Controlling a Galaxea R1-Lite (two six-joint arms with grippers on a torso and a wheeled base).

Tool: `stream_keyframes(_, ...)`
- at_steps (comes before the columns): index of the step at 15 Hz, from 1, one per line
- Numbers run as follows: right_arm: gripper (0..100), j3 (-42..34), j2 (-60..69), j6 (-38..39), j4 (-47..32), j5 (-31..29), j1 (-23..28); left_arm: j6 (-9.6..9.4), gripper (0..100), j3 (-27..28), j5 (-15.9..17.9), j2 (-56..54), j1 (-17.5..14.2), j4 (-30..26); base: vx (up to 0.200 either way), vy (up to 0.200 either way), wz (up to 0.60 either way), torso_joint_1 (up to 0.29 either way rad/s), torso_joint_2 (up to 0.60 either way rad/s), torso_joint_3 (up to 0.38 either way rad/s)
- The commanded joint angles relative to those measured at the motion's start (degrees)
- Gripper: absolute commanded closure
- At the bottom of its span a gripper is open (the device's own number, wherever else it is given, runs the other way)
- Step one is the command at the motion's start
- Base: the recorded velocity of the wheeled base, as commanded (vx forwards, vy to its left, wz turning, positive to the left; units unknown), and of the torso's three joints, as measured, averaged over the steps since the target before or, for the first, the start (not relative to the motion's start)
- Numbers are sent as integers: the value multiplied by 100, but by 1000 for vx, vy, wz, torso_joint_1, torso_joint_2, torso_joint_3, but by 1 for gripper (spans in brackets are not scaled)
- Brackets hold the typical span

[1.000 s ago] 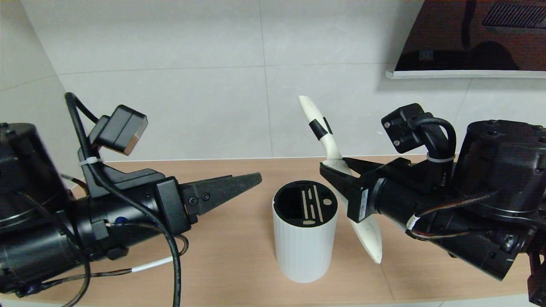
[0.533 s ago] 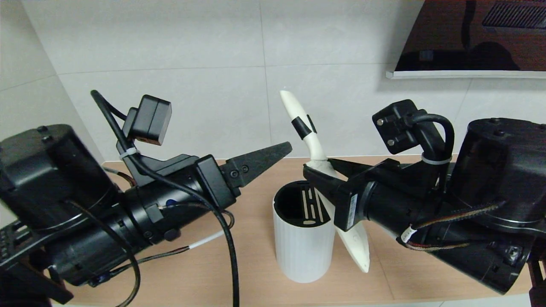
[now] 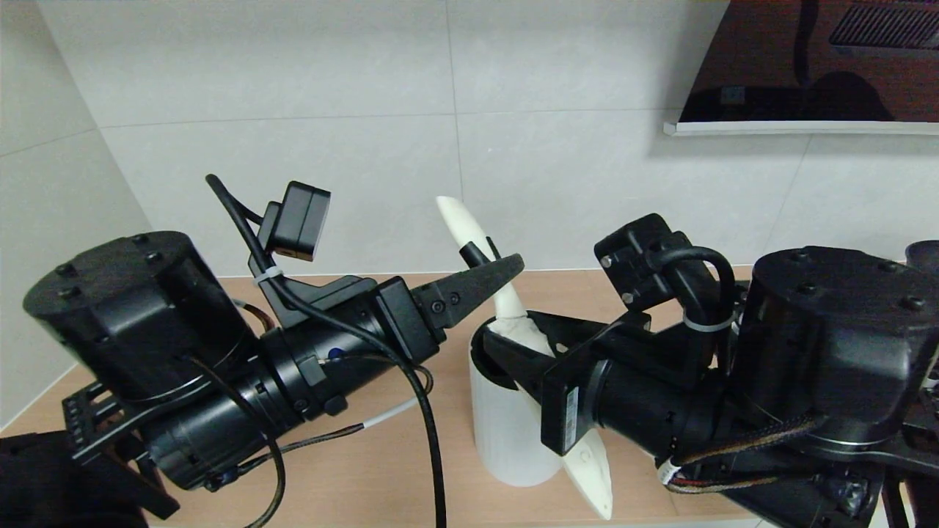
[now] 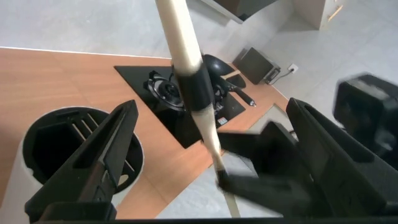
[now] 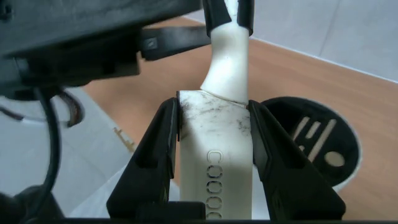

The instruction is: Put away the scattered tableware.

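A white rice spoon with a black band on its handle stands tilted over the white cylindrical holder. My right gripper is shut on the spoon's wide neck, right above the holder's dark slotted top. The spoon's blade hangs down outside the holder, on its right. My left gripper is open and straddles the handle near the black band, its fingers apart from it. The left gripper is above the holder.
The holder stands on a wooden countertop against a tiled wall. A dark range hood hangs at the upper right. A black cooktop with a pan lies beyond the holder.
My left gripper rose and advanced right until it straddled the spoon's handle. My right gripper carried the spoon left and lower, over the holder's top.
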State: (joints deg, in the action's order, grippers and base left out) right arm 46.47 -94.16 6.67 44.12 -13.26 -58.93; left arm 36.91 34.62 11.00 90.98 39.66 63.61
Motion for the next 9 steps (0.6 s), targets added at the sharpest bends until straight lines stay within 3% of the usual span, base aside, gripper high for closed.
stream_keyframes(1, 100, -33, -59, 1, 0, -1, -119, 0, 0, 1, -1, -1, -2, 2, 0, 0, 0, 0, 0, 0)
stream_keyframes(9, 100, -68, -50, 28, 9, -10, -215, -9, 0, 1, -1, 16, -2, -7, 0, 0, 0, 0, 0, 0)
